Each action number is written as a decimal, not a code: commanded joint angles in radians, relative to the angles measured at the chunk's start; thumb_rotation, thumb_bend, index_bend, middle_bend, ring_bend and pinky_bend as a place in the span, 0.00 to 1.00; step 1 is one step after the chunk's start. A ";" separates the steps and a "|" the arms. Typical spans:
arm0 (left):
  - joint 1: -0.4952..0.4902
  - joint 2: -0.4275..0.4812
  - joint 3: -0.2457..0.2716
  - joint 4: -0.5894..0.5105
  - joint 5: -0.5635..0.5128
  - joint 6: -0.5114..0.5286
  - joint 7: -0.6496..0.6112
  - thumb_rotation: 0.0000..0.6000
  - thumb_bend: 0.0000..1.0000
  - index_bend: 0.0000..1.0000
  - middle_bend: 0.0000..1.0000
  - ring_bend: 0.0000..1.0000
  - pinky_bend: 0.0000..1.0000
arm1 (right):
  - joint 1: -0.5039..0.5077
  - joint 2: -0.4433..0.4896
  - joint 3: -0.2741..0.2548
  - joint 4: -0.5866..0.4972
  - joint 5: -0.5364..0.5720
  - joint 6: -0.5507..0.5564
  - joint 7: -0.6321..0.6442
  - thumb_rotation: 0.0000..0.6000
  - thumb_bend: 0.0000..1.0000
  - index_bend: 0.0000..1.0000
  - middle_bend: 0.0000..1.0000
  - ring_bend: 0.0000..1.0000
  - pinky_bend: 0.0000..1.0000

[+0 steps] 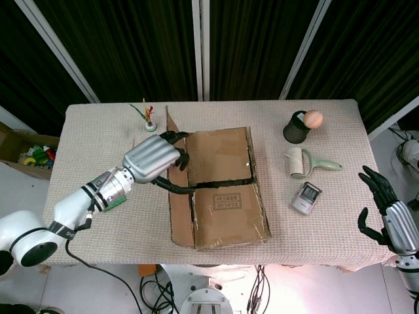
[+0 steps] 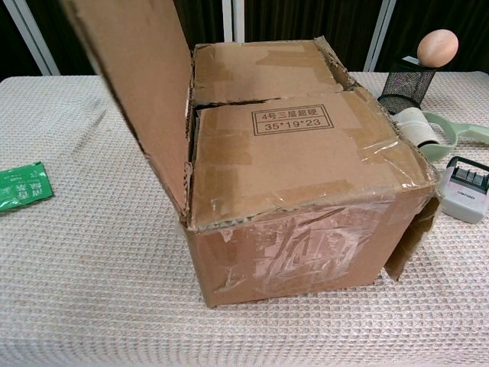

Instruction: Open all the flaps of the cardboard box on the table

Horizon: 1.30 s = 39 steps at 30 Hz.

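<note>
One flap [image 2: 141, 92] of the cardboard box [image 1: 219, 190] stands raised on the box's left side, and I have the left robot hand [image 1: 152, 161] at that flap, its dark fingers [image 1: 175, 138] curled over the flap's edge near the far corner — gripping it, as far as the head view shows. Two inner flaps [image 2: 294, 134] lie flat and closed across the top of the box, with a dark seam between them; the nearer one carries a printed label reading 35*19*23. A loose outer flap [image 2: 412, 233] hangs down the box's right side in the chest view. The box itself sits near the middle of the surface [image 1: 98, 144], which is covered in a beige waffle-weave cloth.

Right of the box I see a black mesh cup [image 1: 296, 129] with an egg [image 1: 313, 118] resting on top, then a lint roller [image 1: 308, 161] with a pale green handle, and a small grey timer-like device [image 1: 306, 198] closest to me. Left and beyond the box stands a small feathered shuttlecock [image 1: 149, 118]; a green packet [image 2: 23, 186] lies on the cloth to the box's left.

My right robot hand [image 1: 383, 209] hovers well off to the right of the box, near the surface's edge — fingers spread apart, holding nothing.
</note>
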 commanded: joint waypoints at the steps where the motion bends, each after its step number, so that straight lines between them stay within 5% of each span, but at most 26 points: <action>1: 0.054 0.071 0.010 -0.022 0.015 -0.029 -0.058 0.00 0.00 0.48 0.47 0.07 0.16 | 0.008 -0.005 -0.002 -0.006 0.000 -0.015 -0.012 0.95 0.78 0.00 0.02 0.00 0.00; 9: 0.143 0.139 0.030 0.004 0.059 -0.042 -0.150 0.00 0.00 0.46 0.47 0.08 0.17 | 0.021 -0.008 -0.003 -0.028 -0.004 -0.038 -0.052 0.95 0.78 0.00 0.02 0.00 0.00; 18: 0.185 0.112 0.013 0.015 0.138 -0.011 -0.208 0.00 0.00 0.35 0.34 0.08 0.17 | 0.030 -0.008 -0.002 -0.050 -0.004 -0.053 -0.095 0.95 0.78 0.00 0.02 0.00 0.00; 30: 0.145 -0.116 -0.007 0.033 0.101 -0.065 -0.368 0.00 0.00 0.27 0.28 0.08 0.17 | 0.025 0.002 0.007 -0.067 0.015 -0.047 -0.120 0.95 0.78 0.00 0.02 0.00 0.00; 39: 0.026 -0.289 0.022 0.128 0.048 -0.087 -0.204 0.00 0.00 0.27 0.28 0.08 0.17 | 0.013 0.011 0.010 -0.054 0.027 -0.029 -0.105 0.95 0.78 0.00 0.02 0.00 0.00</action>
